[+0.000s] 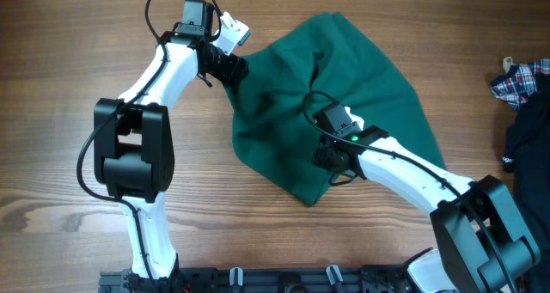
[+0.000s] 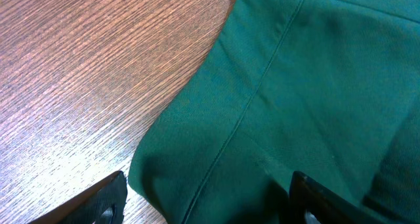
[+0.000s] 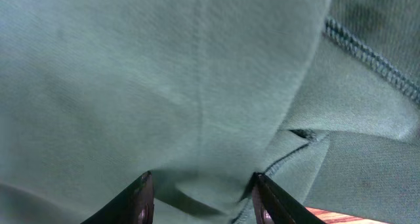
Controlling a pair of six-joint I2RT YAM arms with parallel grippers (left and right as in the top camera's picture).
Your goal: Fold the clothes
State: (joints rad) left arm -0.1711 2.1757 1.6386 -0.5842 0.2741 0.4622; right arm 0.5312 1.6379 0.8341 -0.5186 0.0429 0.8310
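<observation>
The clothes (image 1: 361, 78), one dark green garment, lie crumpled in the middle of the table. My left gripper (image 1: 232, 70) is at the garment's upper left edge. In the left wrist view it (image 2: 208, 179) is open, its fingers straddling a seamed edge of the green cloth (image 2: 295, 86); one finger is over bare wood. My right gripper (image 1: 331, 167) is pressed down onto the garment's lower part. In the right wrist view its jaws (image 3: 202, 181) stand partly apart, with a pucker of green cloth (image 3: 164, 86) and a stitched hem between them.
A red-blue plaid cloth (image 1: 520, 78) and a black garment (image 1: 528, 130) lie at the table's right edge. Bare wooden table (image 1: 69, 35) surrounds the green garment. The left arm's black joint (image 1: 133, 147) hangs over the left side.
</observation>
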